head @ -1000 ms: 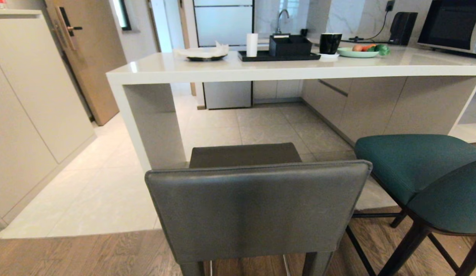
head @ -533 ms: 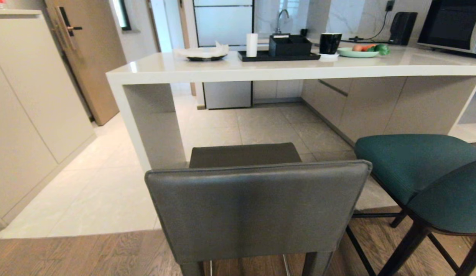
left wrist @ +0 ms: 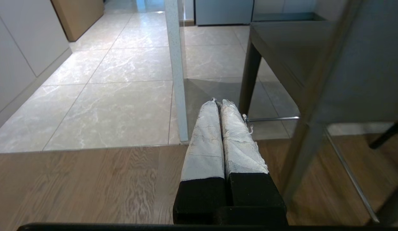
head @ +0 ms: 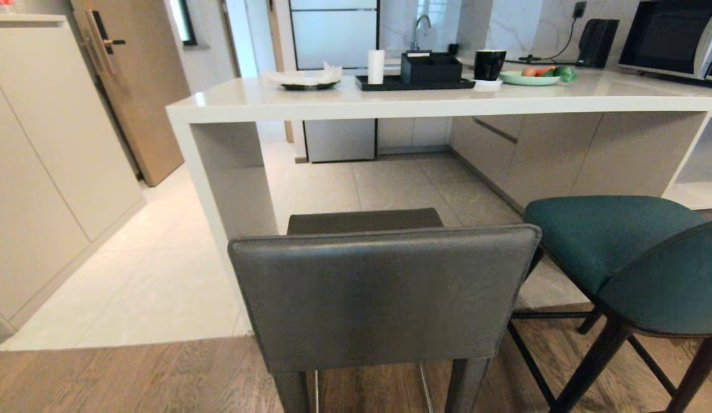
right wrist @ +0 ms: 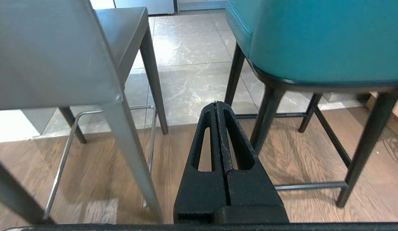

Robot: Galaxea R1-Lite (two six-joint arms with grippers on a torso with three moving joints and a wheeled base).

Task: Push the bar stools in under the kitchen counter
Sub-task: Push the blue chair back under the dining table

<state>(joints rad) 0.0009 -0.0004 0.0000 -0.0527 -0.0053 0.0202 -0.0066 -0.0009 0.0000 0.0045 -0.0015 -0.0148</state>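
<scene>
The dark grey stool (head: 384, 292) stands right in front of me, its square back toward me and its seat short of the white kitchen counter (head: 390, 103). The teal stool (head: 619, 246) stands to its right, also out from the counter. Neither arm shows in the head view. My left gripper (left wrist: 219, 103) is shut and empty, low beside the grey stool's leg (left wrist: 301, 160), not touching it. My right gripper (right wrist: 215, 103) is shut and empty, low between the grey stool (right wrist: 51, 54) and the teal stool (right wrist: 314, 41).
On the counter sit a black tray (head: 416, 83), a mug (head: 489, 64), a plate of fruit (head: 530, 77) and a napkin dish (head: 303, 80). The counter's white end leg (head: 232, 183) stands left of the grey stool. Tall cabinets (head: 40, 160) line the left side.
The whole head view has shifted a little: both stools and the counter now sit slightly farther off and higher in the picture, so the camera has moved. No stool has moved relative to the counter.
</scene>
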